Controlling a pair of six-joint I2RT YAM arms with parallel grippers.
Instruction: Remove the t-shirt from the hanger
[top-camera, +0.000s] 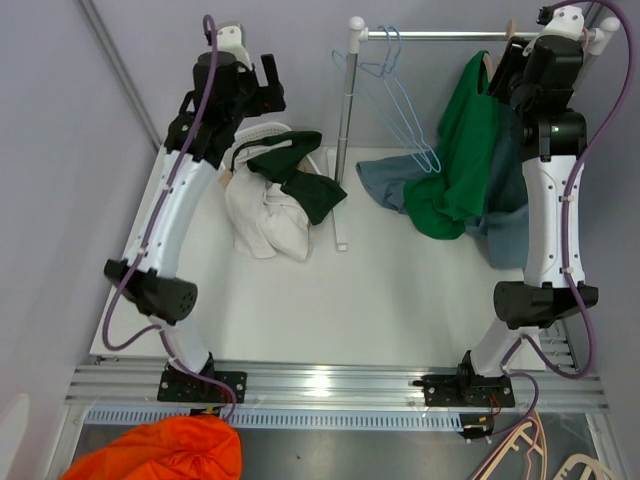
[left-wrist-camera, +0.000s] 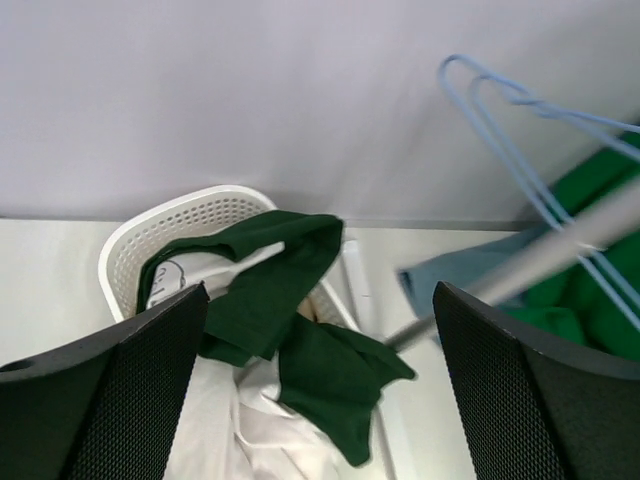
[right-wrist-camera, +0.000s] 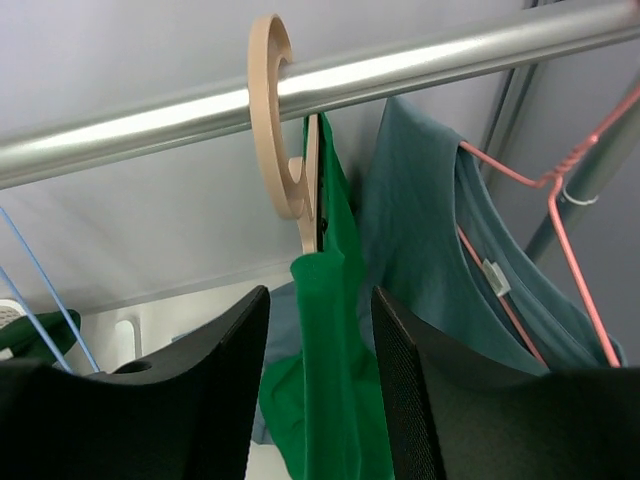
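**Top external.** The green t-shirt is being carried at the right end of the rail and is being let trail down onto the table. A teal t-shirt is being hung beside it. The right gripper is being held at rail height against the shirt's collar end, presumably so that cloth can be drawn off the hanger. Its jaws are being hidden in this view. The left gripper is being kept well apart, over the white basket.

**Left wrist.** The left gripper is being held widely spread and empty above the basket, probably parked out of the way. A dark green garment is being draped over the basket's rim. The green t-shirt is being glimpsed only at the right edge, beyond the blue hangers.

**Right wrist.** The green t-shirt is being borne by the beige hanger, which is being hooked over the rail. The right gripper's fingers are being held slightly apart, with the shirt's shoulder fold lying in the gap just below the hook. Whether cloth is being touched cannot be told. The teal t-shirt is being carried on a pink hanger just beside.
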